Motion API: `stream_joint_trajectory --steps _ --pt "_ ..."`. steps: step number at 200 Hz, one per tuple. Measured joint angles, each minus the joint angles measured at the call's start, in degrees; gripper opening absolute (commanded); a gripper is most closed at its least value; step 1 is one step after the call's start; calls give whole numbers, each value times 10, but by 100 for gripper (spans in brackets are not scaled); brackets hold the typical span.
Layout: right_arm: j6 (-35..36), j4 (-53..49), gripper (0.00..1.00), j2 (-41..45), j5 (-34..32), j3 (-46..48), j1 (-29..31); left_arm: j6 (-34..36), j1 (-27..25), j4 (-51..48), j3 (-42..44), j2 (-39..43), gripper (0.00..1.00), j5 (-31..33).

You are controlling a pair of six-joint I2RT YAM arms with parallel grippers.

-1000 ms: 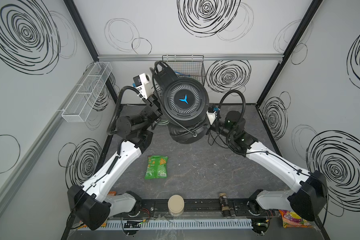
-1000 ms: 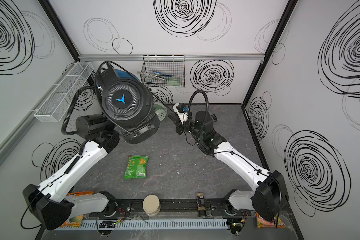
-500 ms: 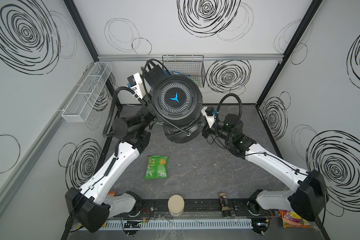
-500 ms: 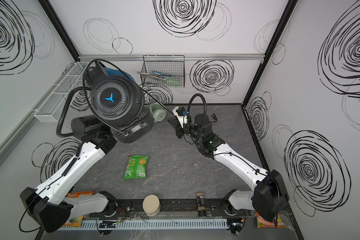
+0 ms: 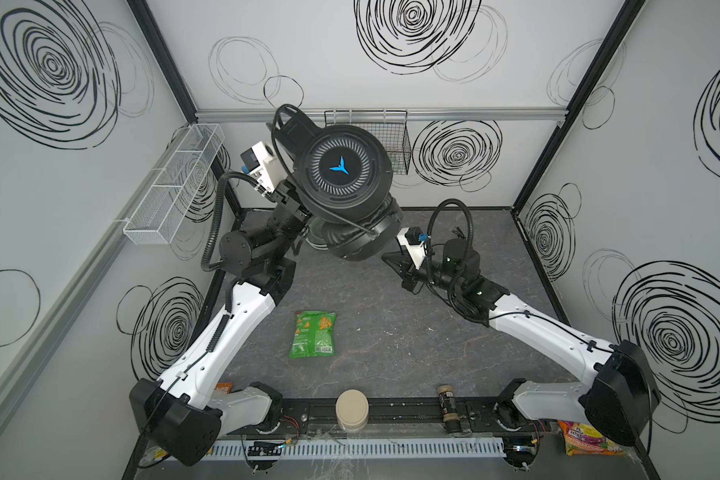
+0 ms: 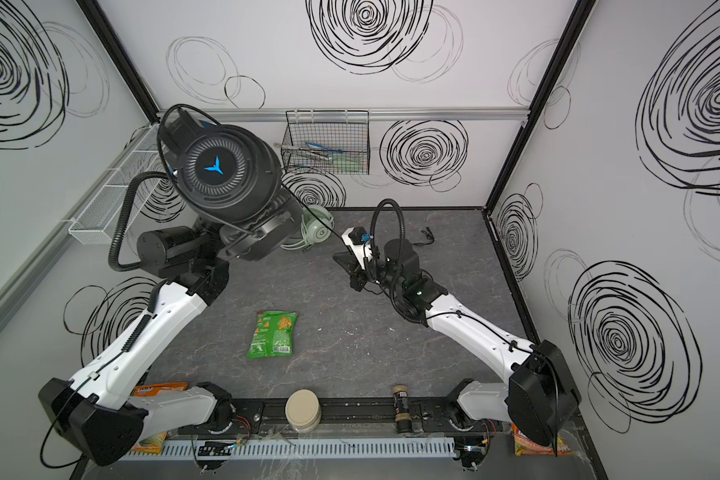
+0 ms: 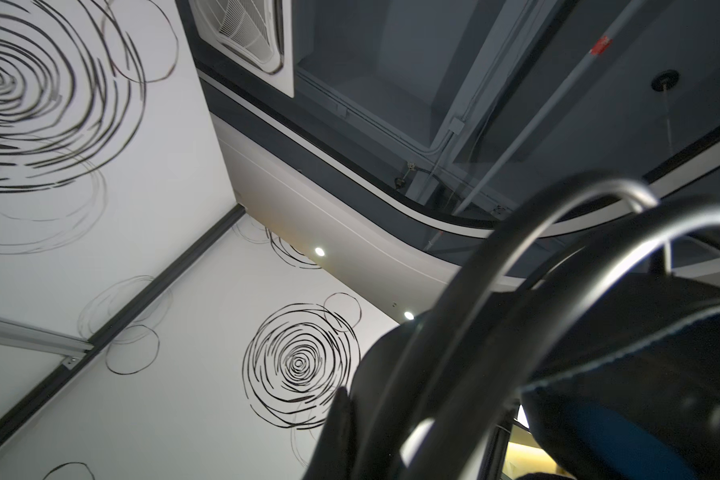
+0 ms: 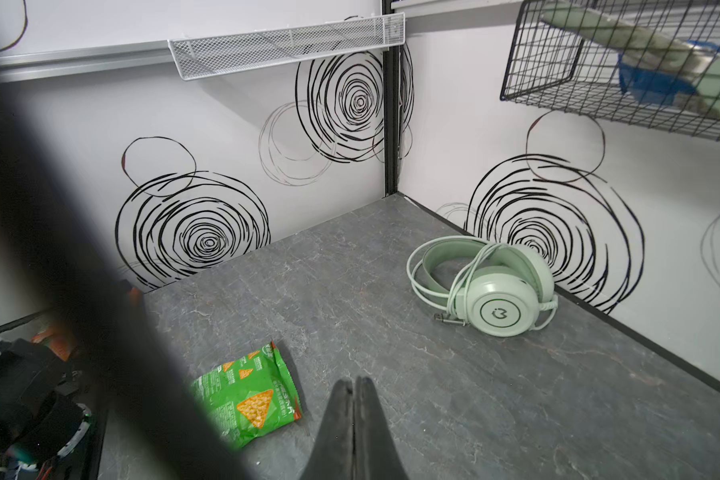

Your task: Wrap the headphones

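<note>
The black headphones [image 5: 344, 170] [image 6: 221, 170] with a blue logo hang high above the back left of the table. My left gripper [image 7: 366, 424] is shut on their headband [image 7: 516, 291], and in both top views the earcup hides its jaws. Their thin black cable [image 6: 308, 212] slants down towards my right gripper [image 5: 387, 257] [image 6: 339, 259] [image 8: 354, 384], which is shut on it. The mint-green headphones [image 8: 495, 299] [image 6: 314, 228] lie by the back wall with their pale cable looped around them.
A green chip bag [image 5: 312, 338] [image 8: 250, 399] lies mid-table. A black wire basket [image 6: 325, 145] hangs on the back wall and a white mesh shelf [image 5: 171, 187] on the left wall. A dark blurred band [image 8: 80, 249] crosses the right wrist view. A beige lid [image 5: 352, 409] and a small bottle [image 5: 445, 407] sit at the front rail.
My left arm has carried the black headphones to the left and higher. My right gripper has moved down and slightly towards me and stays shut.
</note>
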State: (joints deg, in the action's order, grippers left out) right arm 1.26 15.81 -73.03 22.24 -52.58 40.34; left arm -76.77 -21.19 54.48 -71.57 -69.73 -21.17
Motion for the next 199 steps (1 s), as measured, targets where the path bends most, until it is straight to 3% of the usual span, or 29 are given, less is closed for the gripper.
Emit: stream_joint_trajectory --steps 57,108,167,199 --pt "9 -88 0 83 -18 35 36 111 34 -235 5 36 0 164" --pt "45 -176 0 102 -71 9 89 236 26 -428 -4 10 0 299" --pt "99 -250 0 71 -129 -94 189 372 16 -476 -4 -58 0 428" --pt "137 -301 0 33 -165 -183 235 425 12 -484 3 -96 0 432"
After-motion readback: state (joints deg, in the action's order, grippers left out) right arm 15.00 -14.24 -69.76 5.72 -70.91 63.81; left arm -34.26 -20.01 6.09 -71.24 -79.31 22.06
